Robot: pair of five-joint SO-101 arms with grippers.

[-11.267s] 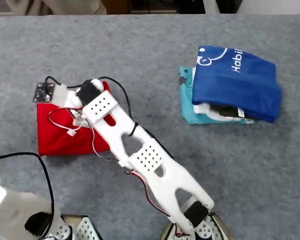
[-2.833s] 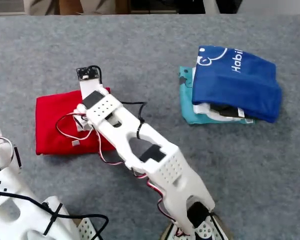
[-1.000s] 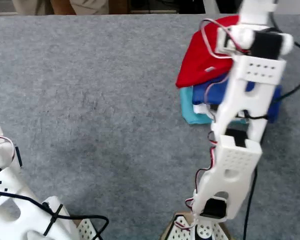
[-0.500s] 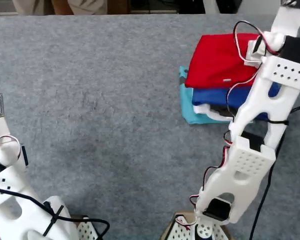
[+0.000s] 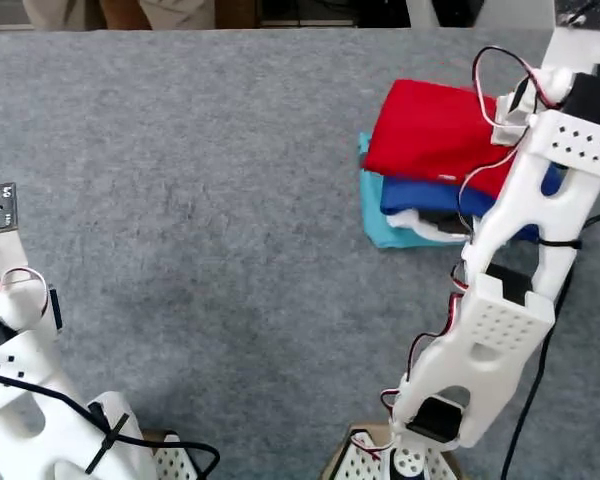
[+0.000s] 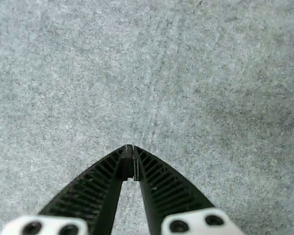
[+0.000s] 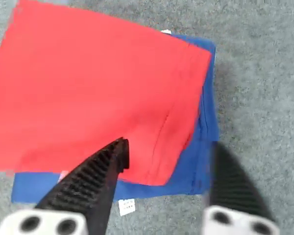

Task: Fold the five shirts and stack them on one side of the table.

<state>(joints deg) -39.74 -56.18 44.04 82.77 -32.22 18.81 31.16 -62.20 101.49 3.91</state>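
Red shirt (image 5: 425, 130) covers lower shirts (image 5: 420, 193); only edges show, count unclear. Right gripper (image 7: 169, 149) spread wide above it. Left gripper (image 6: 129, 159) pinched together over grey table (image 5: 200, 150).

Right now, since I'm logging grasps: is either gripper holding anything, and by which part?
Nothing is held. The right gripper is open above the red shirt lying on the blue shirt; the left gripper is shut, empty, over the table.

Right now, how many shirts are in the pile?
5: red shirt on top, blue shirt beneath, then white layer, dark layer, teal shirt lowest; the middle ones are mostly hidden.
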